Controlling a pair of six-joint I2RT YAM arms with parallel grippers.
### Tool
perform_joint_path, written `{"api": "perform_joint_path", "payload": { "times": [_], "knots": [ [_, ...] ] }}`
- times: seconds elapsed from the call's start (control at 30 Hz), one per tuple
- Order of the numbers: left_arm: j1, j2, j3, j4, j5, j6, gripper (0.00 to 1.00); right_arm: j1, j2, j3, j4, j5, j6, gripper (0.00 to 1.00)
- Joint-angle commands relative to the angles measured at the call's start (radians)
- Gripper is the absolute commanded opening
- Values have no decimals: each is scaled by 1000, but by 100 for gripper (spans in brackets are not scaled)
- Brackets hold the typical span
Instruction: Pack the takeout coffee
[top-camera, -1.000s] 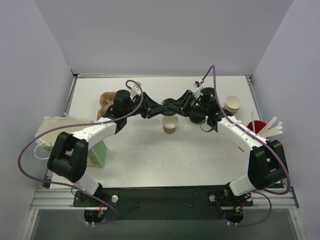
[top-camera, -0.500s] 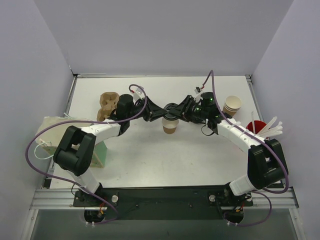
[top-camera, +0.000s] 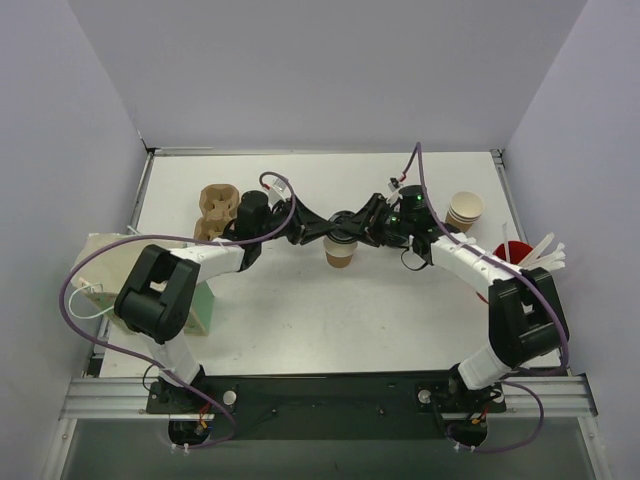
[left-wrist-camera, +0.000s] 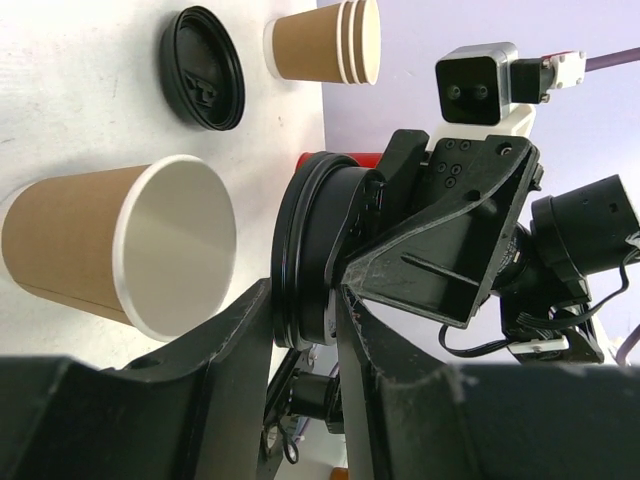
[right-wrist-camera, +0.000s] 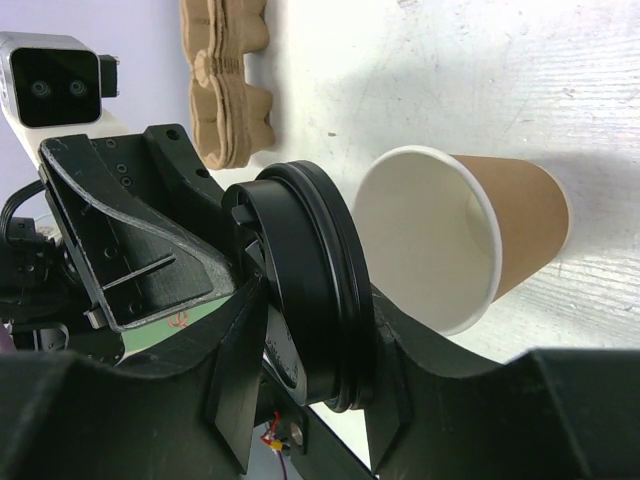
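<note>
Both grippers had shifted nearer the arm bases since the earlier top view, so that the black lid (left-wrist-camera: 300, 250) carried between them overlapped the far rim of the brown paper cup (top-camera: 341, 256) instead of standing clear beyond it. Nearest the bases we noted the bare table (top-camera: 320, 330). A cream bag (top-camera: 105, 262) and a green panel (top-camera: 203, 305) beside it lay at the left edge, and a red item (top-camera: 513, 254) with white sticks (top-camera: 545, 256) at the right edge. At mid-table the cup stood upright and open, with no lid on it. The left gripper (left-wrist-camera: 303, 300) was clamped on the lid, which it held roughly level just above the cup's mouth, offset to one side and not seated. The right gripper (right-wrist-camera: 312, 305) had the same lid between its fingers; we could not tell whether they pressed it or stood slightly off. Beyond, we recorded a tan pulp carrier (top-camera: 215, 205) at the left, a stack of paper cups (top-camera: 465, 210) at the right, and a second black lid (left-wrist-camera: 203, 68) lying flat on the table near that stack.
</note>
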Motion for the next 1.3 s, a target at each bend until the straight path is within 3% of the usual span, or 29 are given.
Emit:
{"api": "perform_joint_path", "payload": {
  "times": [0.0, 0.43, 0.67, 1.27],
  "knots": [
    [-2, 2, 30, 127, 19, -2, 40, -1, 35, 31, -82, 18, -56, 34],
    [-2, 21, 24, 93, 18, 30, 39, 8, 82, 101, -193, 58, -119, 35],
    [-1, 25, 15, 73, 15, 55, 38, 14, 76, 111, -232, 90, -149, 42],
    [-1, 50, -8, 98, 15, 53, 36, 40, 84, 189, -398, 184, -231, 43]
  ]
}}
